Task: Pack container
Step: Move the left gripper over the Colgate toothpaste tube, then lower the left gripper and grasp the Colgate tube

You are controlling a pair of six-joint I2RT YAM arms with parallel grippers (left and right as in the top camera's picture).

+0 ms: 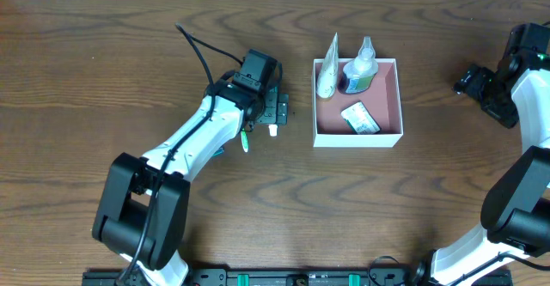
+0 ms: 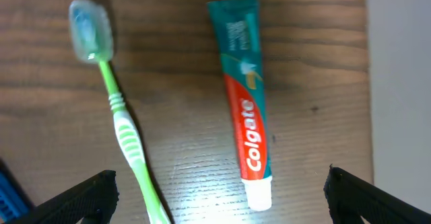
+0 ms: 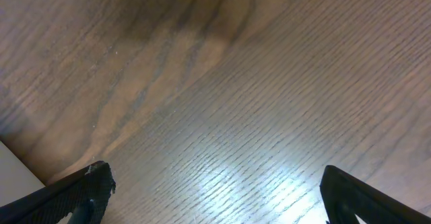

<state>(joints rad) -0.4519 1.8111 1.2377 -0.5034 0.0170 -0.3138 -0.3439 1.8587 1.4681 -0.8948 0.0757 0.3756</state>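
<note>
At 2 o'clock on the counter point(image 1: 103, 63), the container point(image 1: 357, 139) sits with three things inside; both tools are wide open and empty.
Seen from overhead, a white tube point(image 1: 327, 71) leans on the container's 9 o'clock wall and pokes past the 12 o'clock rim, a bottle point(image 1: 361, 67) lies beside it, and a small packet point(image 1: 361, 118) rests on the pink floor toward 6 o'clock. The left tool point(image 2: 219, 196) hangs at 9 o'clock of the container, jaws spread, gripping nothing. Below it on the bare wood lie a green-and-white toothbrush point(image 2: 124, 126), capped head toward 11 o'clock, and a toothpaste tube point(image 2: 246, 103), cap toward 6 o'clock, side by side but apart. The right tool point(image 3: 215, 190) is at 3 o'clock, well apart from the container, fully spread over bare wood.
</note>
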